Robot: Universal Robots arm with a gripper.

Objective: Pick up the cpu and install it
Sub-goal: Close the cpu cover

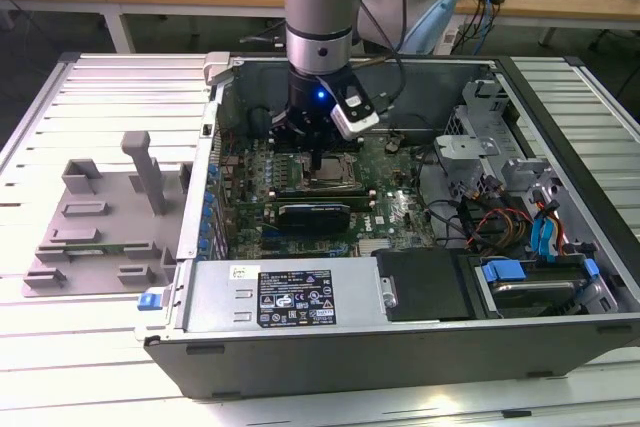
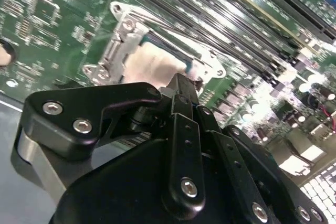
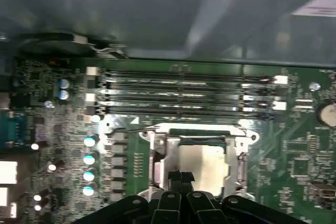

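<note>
The cpu is a pale silvery square lying flat inside the metal socket frame on the green motherboard. It also shows in the second wrist view, where the cpu sits within the frame. My gripper hangs straight down inside the open computer case, just above the socket. In both wrist views its black fingers are pressed together, with the tips over the cpu's near edge. Nothing shows between them, and I cannot tell whether the tips touch the chip.
Several memory slots run beside the socket. The case wall rises at the exterior view's left, and drive bays with cables stand at its right. A grey plastic tray lies outside the case on the slatted table.
</note>
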